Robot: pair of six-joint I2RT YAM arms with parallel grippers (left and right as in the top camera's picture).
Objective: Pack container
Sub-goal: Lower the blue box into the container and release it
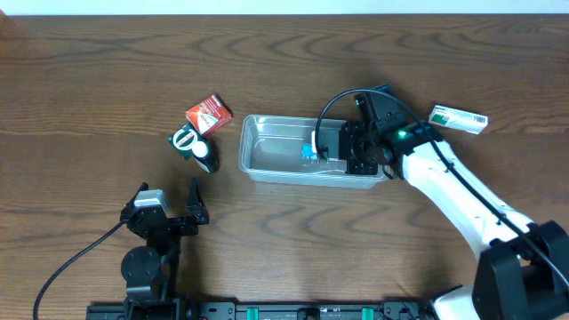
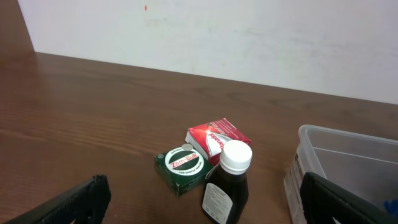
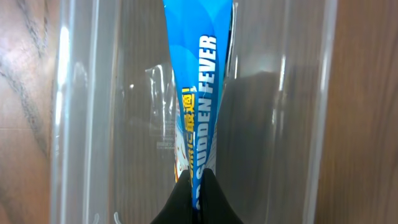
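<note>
Brown wooden table fills the overhead view, and the container point(image 1: 271, 147) stands near its middle, a clear shallow tub with its long side across the table. Inside it, toward the right end, a blue packet point(image 3: 198, 106) with the words "SUDDEN FEVER" hangs over the floor of the tub, with the right gripper point(image 3: 198, 183) reaching in from the right. Whether the packet already touches the bottom, I cannot tell.

Outside the tub, on its left, are a red box point(image 1: 209, 113), a green tin point(image 2: 181, 165) and a dark bottle point(image 2: 227, 186) with a white cap, all close together. A white and green box point(image 1: 459, 118) lies apart on the right.

I judge the main risk is in the release. The packet is held by one thin end, so it may stick to a finger, or lean on the wall and come to rest standing, which takes room from the other things. The light tub could also slide if the arm pushes its wall.

The right fingers are pressed narrow on the end of the packet. The left gripper point(image 1: 169, 200) waits near the front edge, its fingers spread wide and holding nothing.
</note>
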